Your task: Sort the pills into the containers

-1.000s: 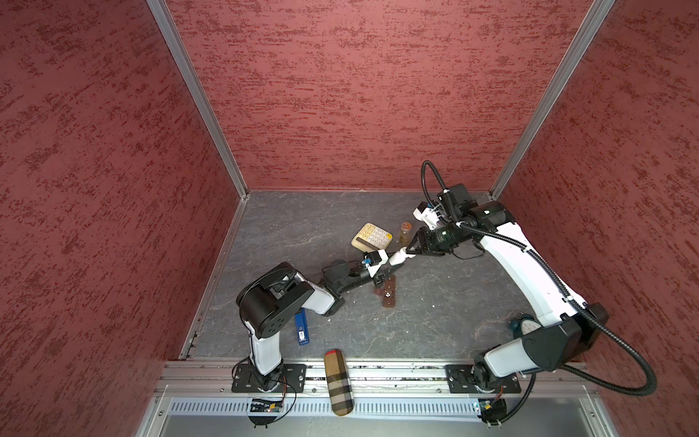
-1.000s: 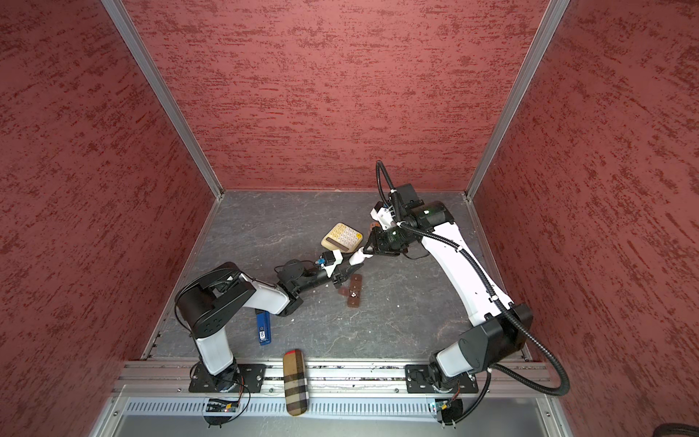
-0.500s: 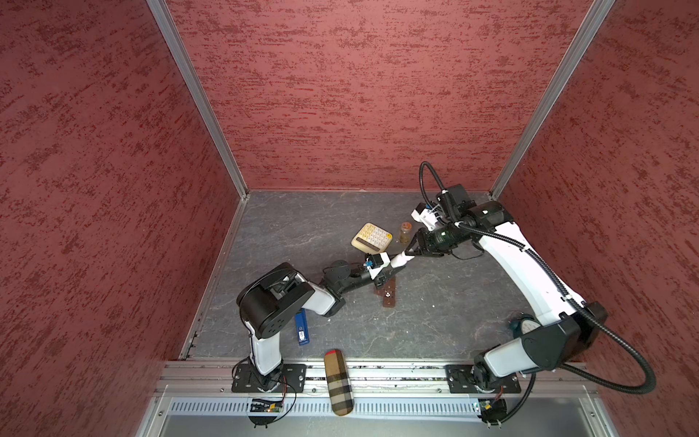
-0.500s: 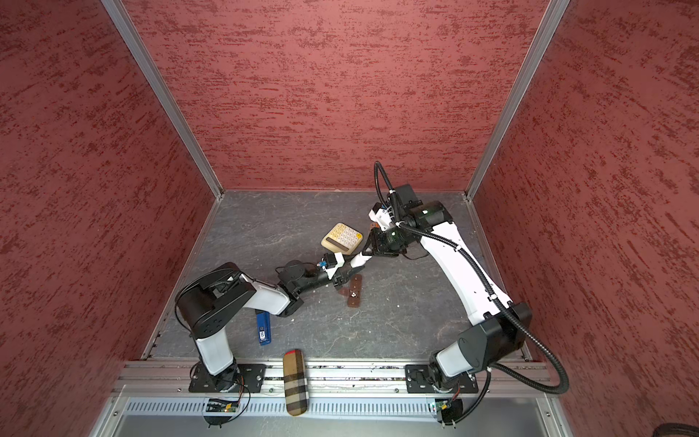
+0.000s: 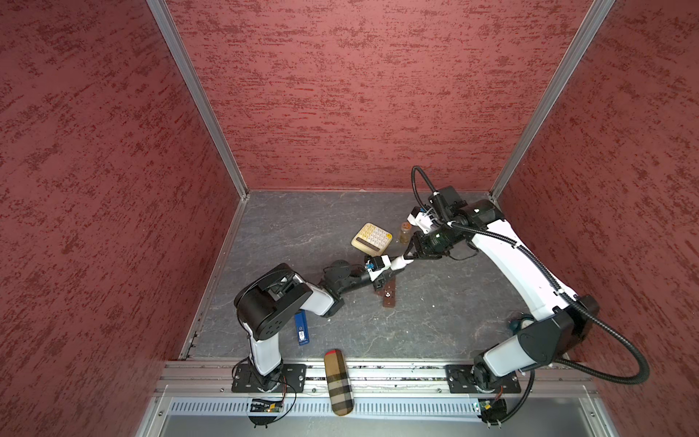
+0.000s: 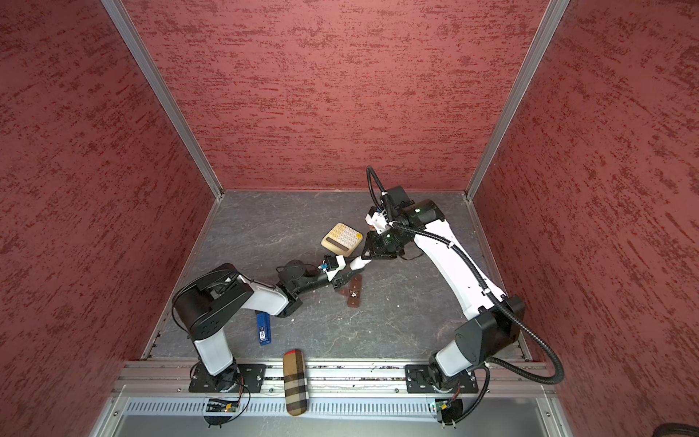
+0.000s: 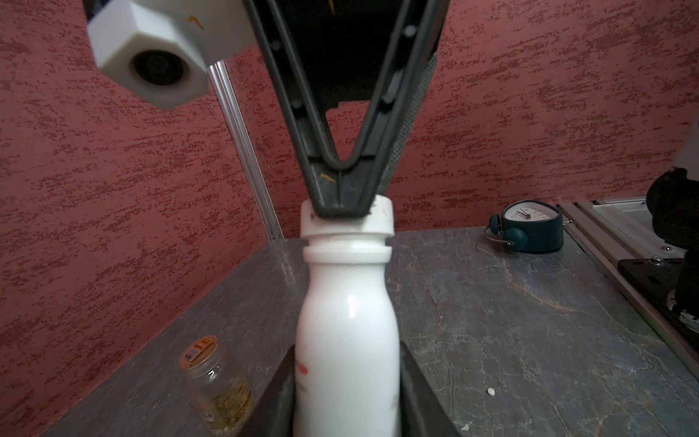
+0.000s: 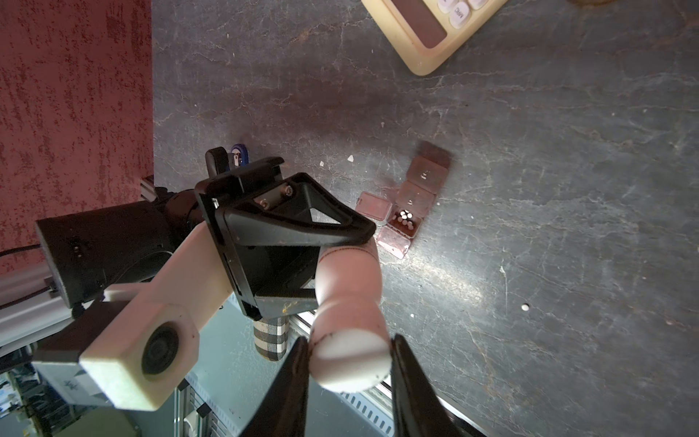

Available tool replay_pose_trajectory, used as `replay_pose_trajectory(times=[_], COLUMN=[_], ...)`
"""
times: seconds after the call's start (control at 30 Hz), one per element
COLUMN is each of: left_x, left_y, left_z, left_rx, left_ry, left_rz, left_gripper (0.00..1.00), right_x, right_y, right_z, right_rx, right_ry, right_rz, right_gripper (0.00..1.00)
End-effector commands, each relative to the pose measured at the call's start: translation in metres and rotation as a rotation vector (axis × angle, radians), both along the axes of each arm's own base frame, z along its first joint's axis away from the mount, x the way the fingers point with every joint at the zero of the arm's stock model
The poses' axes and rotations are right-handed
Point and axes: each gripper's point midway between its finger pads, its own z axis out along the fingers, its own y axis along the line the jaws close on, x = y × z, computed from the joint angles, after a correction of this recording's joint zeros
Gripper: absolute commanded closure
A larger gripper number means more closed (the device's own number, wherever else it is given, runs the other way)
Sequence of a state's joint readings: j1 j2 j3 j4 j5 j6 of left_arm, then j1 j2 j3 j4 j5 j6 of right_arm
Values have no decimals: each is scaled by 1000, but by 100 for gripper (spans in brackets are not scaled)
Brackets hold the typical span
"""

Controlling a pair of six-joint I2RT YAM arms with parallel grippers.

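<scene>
Now the bottle (image 7: 346, 302) is clamped round its body by the left gripper (image 7: 346, 393), the cap (image 7: 382, 222) pinched by the right gripper (image 8: 350, 363); turning should be kept coaxial, unforced.

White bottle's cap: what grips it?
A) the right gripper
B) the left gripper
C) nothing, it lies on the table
A: the right gripper pinches the cap, while the left gripper clamps the white bottle by its body.
</scene>
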State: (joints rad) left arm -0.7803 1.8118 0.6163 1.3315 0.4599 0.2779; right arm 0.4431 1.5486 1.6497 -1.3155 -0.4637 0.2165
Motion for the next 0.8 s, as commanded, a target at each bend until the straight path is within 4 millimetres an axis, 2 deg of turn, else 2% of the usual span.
replay_pose_trajectory(times=[0.0, 0.23, 0.43, 0.77], left_x=[-8, -7, -3, 2], left_y=[-1, -3, -4, -3], left_z=[15, 17, 23, 26], left_rx=[-17, -12, -17, -21], left_ry=[-53, -99, -167, -213], left_rz=[-15, 20, 91, 123], left_gripper=[100, 100, 100, 100], right_x=[-3, 0, 3, 0], right_y=[6, 9, 12, 5], right_z=[6, 6, 4, -8], right_rx=[-3, 12, 53, 38], right_ry=[-14, 15, 81, 140], right_rz=[32, -11, -150, -279], right_gripper=[74, 74, 74, 68])
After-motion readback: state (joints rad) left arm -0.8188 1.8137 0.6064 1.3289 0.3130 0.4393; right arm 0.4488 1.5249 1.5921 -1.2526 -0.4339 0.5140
